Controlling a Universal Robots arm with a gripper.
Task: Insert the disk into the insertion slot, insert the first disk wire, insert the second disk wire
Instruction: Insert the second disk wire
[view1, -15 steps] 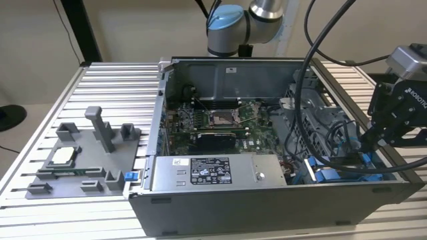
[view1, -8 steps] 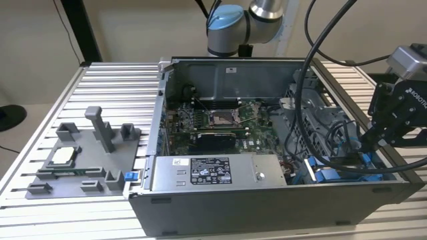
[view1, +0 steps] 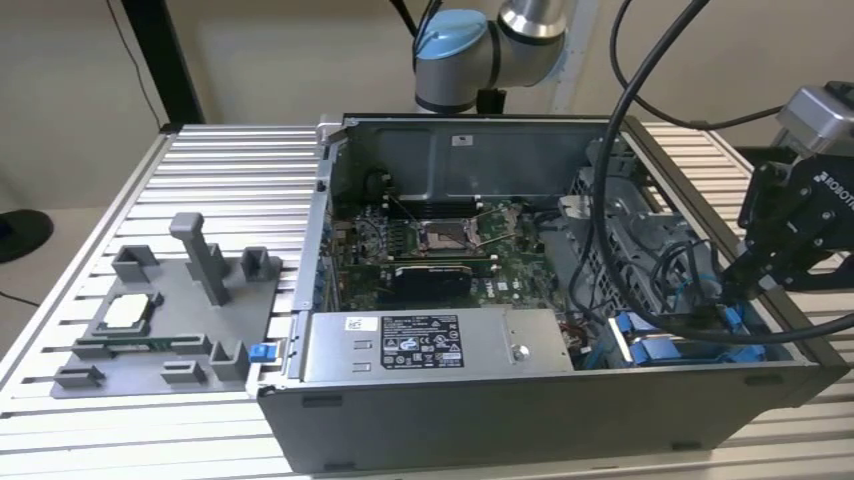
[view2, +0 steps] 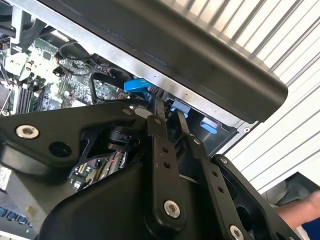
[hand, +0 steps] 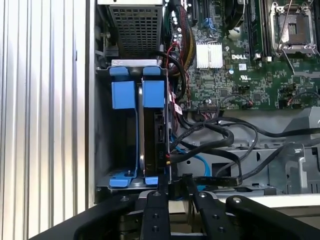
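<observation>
The disk (hand: 154, 135) stands edge-on in the insertion slot of the drive bay (hand: 102, 150), with its bright blue frame (hand: 154, 93) showing at the end. In the exterior view the blue frame (view1: 654, 350) lies at the front corner of the open computer case, on that view's right. My black gripper (view1: 731, 272) reaches down into this corner among the cables. In both wrist views the gripper (hand: 176, 182) (view2: 167, 110) hangs just beside the disk's near end. Black and blue disk wires (hand: 202, 145) lie loose right beside the disk.
The grey power supply box (view1: 420, 345) sits along the case front, and the motherboard (view1: 427, 245) lies behind it. An empty blue frame (hand: 123, 95) stands beside the disk. A grey fixture block (view1: 160, 320) rests on the ribbed table. A person's hand (view2: 306, 206) shows at one corner.
</observation>
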